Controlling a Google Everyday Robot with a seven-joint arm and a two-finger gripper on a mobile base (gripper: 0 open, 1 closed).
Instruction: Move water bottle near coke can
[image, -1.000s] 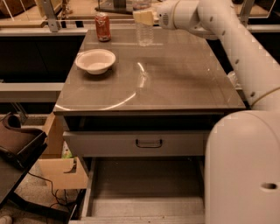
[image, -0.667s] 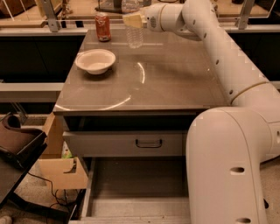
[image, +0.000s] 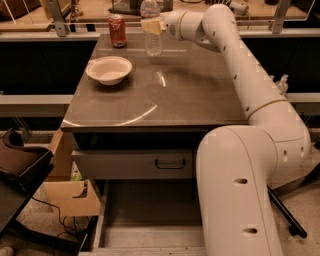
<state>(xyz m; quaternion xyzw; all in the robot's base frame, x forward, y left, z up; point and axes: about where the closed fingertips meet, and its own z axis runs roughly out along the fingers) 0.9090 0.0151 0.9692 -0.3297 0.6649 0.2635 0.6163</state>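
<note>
Change: you are watching the water bottle (image: 153, 42) travelling toward 9 o'clock. It is now sitting clearly closer to the coke can (image: 117, 31) than a second ago, and the shift is slowing.
Gripper: the gripper (image: 151, 26) is reaching in from 3 o'clock at the table's far edge, its fingers clamping snugly round the bottle's upper body and keeping it upright.
Bottle: it is standing at 3 o'clock of the can, near but apart; you cannot tell whether its base is touching the table (image: 200, 95).
Bowl: the white bowl (image: 109, 70) is lying at 6 o'clock of the can, off the path.
Meaning: you are probably nearing the end, with only setting down and letting go remaining.
</note>
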